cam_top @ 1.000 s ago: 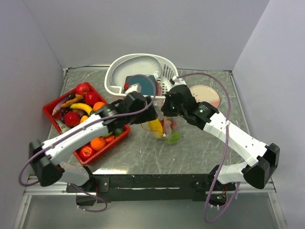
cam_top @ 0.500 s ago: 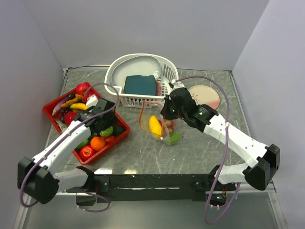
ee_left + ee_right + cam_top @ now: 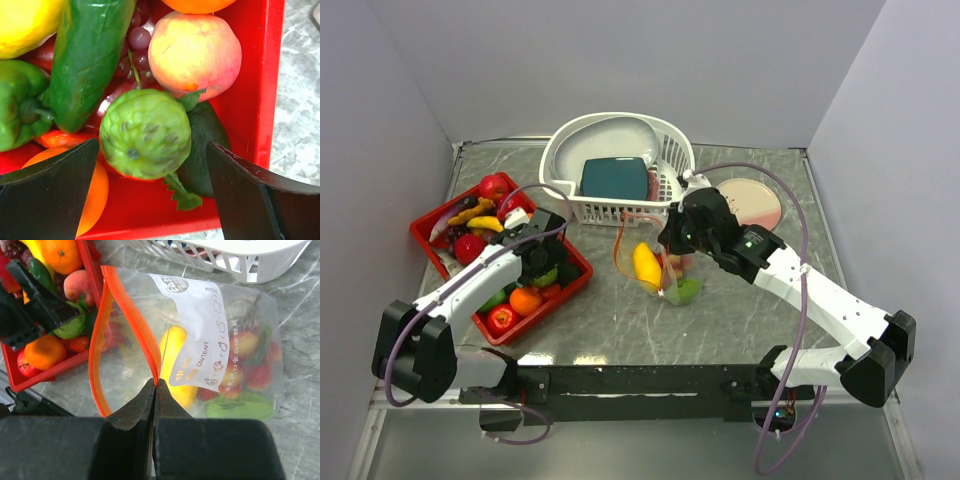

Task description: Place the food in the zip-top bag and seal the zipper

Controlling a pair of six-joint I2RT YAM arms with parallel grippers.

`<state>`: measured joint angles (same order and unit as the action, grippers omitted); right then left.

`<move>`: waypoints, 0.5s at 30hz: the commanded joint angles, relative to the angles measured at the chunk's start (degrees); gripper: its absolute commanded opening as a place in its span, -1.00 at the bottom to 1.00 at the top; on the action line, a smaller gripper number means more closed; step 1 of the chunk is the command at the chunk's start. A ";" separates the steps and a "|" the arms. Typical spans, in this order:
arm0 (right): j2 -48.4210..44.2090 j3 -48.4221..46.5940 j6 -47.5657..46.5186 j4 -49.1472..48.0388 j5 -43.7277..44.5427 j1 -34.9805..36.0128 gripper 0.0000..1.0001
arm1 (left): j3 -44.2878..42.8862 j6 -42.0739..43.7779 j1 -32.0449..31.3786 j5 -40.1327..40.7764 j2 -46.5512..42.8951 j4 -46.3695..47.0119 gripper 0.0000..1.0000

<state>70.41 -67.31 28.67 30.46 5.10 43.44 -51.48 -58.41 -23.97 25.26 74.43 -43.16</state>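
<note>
The clear zip-top bag (image 3: 665, 268) lies mid-table with its mouth open towards the left. It holds a yellow lemon (image 3: 175, 357), red fruits (image 3: 245, 347) and a green piece (image 3: 240, 406). My right gripper (image 3: 156, 385) is shut on the orange-red zipper (image 3: 125, 315) and holds the upper lip up; it also shows in the top view (image 3: 670, 240). My left gripper (image 3: 152, 145) is open over the red tray (image 3: 255, 100), its fingers either side of a bumpy green fruit (image 3: 145, 132). A peach (image 3: 195, 47), a cucumber (image 3: 87, 60), an orange (image 3: 95, 195) and grapes (image 3: 137, 40) lie around it.
The red tray (image 3: 430, 225) at the left holds more fruit: red apples, a banana, oranges. A white slotted basket (image 3: 560, 150) with a teal slab (image 3: 615, 178) stands at the back. A pink plate (image 3: 755, 200) lies at the back right. Walls close in three sides.
My left gripper has pulled away from the bag's mouth, leaving the yellow lemon inside, and swung left over the red tray. My right gripper still holds the zipper.
</note>
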 commanded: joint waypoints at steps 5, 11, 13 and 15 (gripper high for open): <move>-2.30 1.21 -1.07 -2.33 -0.88 -0.37 -1.00 | 0.51 -3.99 0.85 4.10 2.73 1.59 0.84; -2.38 1.30 -0.98 -2.68 -1.32 -0.29 -1.00 | -0.02 -3.99 0.94 5.24 3.53 1.67 0.70; -2.38 1.39 -0.98 -2.60 -1.24 -0.29 -1.00 | -0.28 -3.29 0.94 5.33 3.53 1.67 0.60; -2.38 1.39 -0.98 -2.68 -1.15 -0.29 -1.00 | -0.81 -2.59 0.94 5.33 3.26 1.15 0.38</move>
<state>70.06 -66.19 28.58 29.93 4.10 43.44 -51.20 -61.36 -23.20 28.58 77.97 -42.39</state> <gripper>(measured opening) 0.011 0.765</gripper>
